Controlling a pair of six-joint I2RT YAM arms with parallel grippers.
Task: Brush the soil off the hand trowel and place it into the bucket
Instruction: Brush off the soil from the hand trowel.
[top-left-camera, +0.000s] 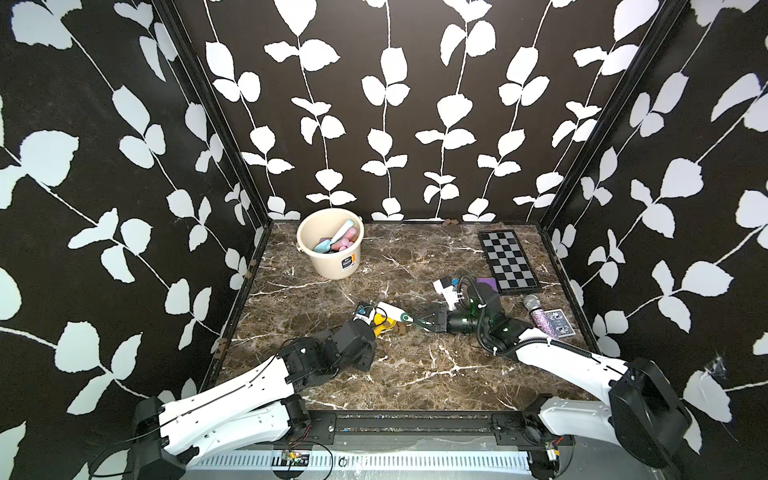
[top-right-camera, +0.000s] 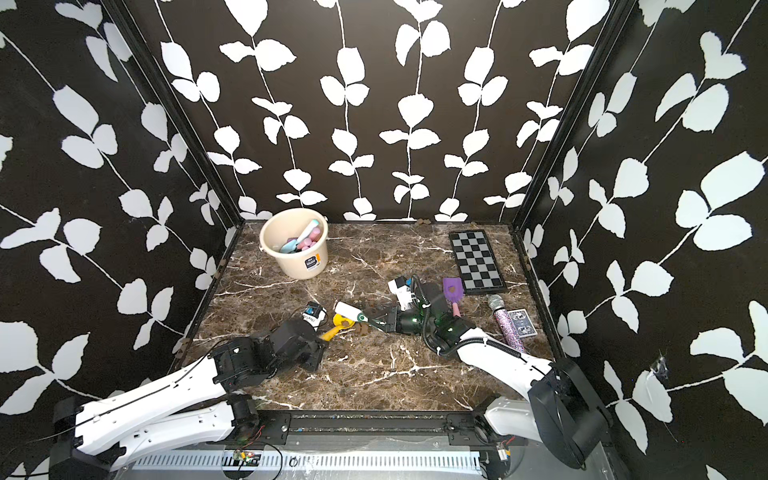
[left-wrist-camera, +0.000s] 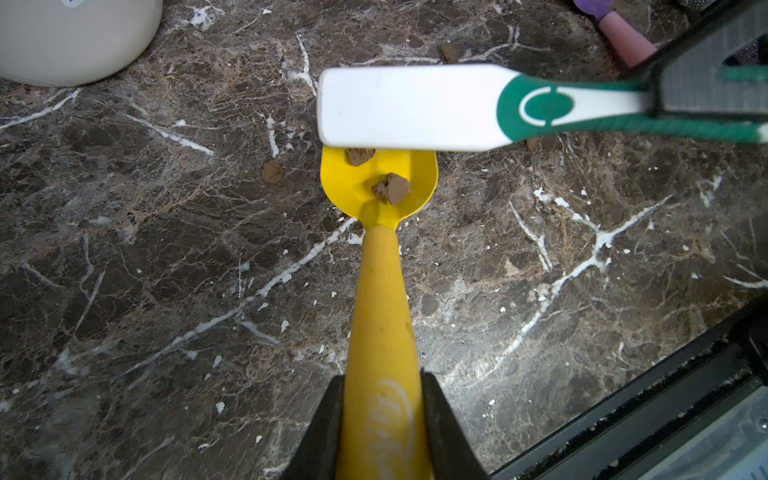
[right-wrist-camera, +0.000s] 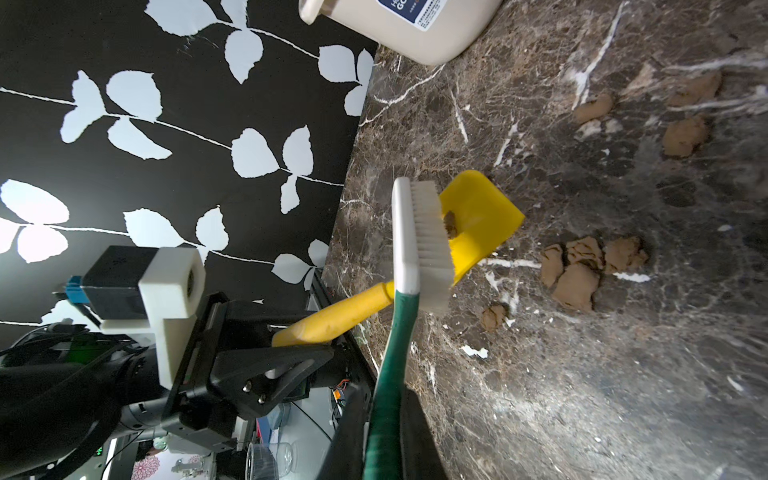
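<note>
**A:** Far left corner of the worktop (top-left-camera: 415, 374) first: the bucket (top-left-camera: 328, 264) stands there with pastel tools (top-left-camera: 336, 241) inside, well apart from the action.

**B:** And the yellow trowel (left-wrist-camera: 380, 291)?

**A:** Not in the bucket. The left pincer (left-wrist-camera: 382, 415) is clamped narrow on its handle near the middle of the worktop, blade held out over the marble.

**B:** Is it clean?

**A:** No. Two clumps of soil (left-wrist-camera: 391, 189) sit on the blade. The brush (left-wrist-camera: 407, 106) is right over the blade's tip, and the right wrist view shows its bristles against the blade.

**B:** Who has the brush?

**A:** The right pincer (right-wrist-camera: 384, 440), closed tight on the green handle. More soil lies loose on the worktop just beside the blade, so I'd say the brushing is under way, not finished.

**B:** What's left?

**A:** Sweep those clumps off, then carry the trowel across to the bucket. Further right, a purple trowel (top-right-camera: 453, 289) lies beside the checkerboard (top-right-camera: 478, 259). I can't tell whether it needs cleaning.
</note>
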